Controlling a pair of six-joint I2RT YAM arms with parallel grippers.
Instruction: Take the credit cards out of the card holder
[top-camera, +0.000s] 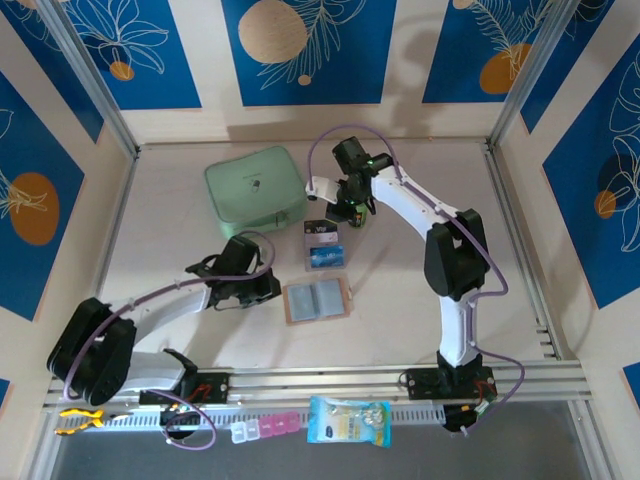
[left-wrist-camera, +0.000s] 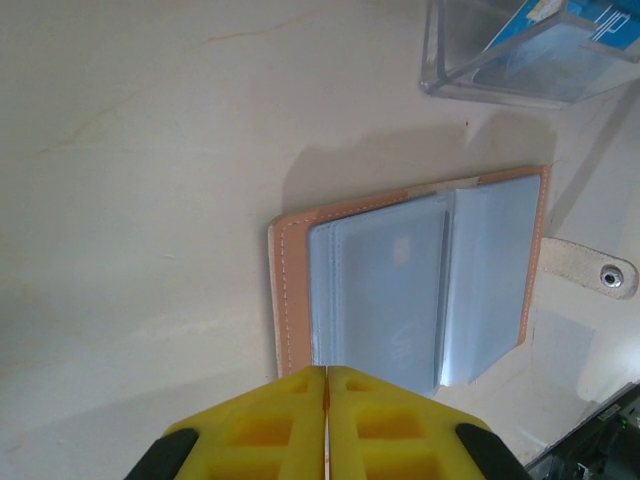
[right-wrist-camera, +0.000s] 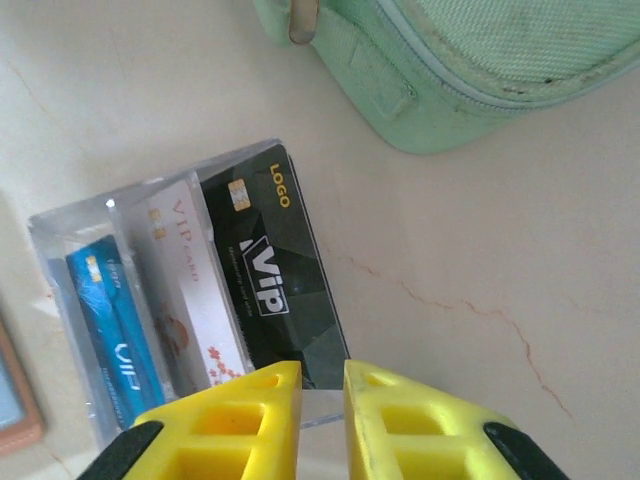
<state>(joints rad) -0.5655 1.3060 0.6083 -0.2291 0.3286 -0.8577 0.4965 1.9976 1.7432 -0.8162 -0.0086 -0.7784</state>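
Left claw (left-wrist-camera: 327, 382) sits low at the near edge of the card holder (left-wrist-camera: 420, 280), jaws pressed together, nothing in them. It is not gripping the leather, just parked at the edge.

Card holder lies open flat on the tabletop (top-camera: 180, 200), mid-table between the arms, grey plastic sleeves up. The sleeves look empty to me, though the plastic is cloudy, so I can't rule out a card tucked underneath.

Just beyond it is the clear box (right-wrist-camera: 150, 185). The light blue card (right-wrist-camera: 110, 330), a white card (right-wrist-camera: 195, 300) and the black card (right-wrist-camera: 275, 290) sit side by side inside.

Right claw (right-wrist-camera: 322, 385) hangs over the near end of the black card, jaws a narrow slit apart, nothing between them that I can see. The mint-green case (right-wrist-camera: 500, 60) is further back, not involved.

My read: this is the drop-off step for the black card, and both task cards are already out of the holder.

Next move: lift the right claw straight up so it doesn't snag the card or tip the box. Then check the sleeves for leftovers. If there are any, the left claw pins the holder while the right pulls.
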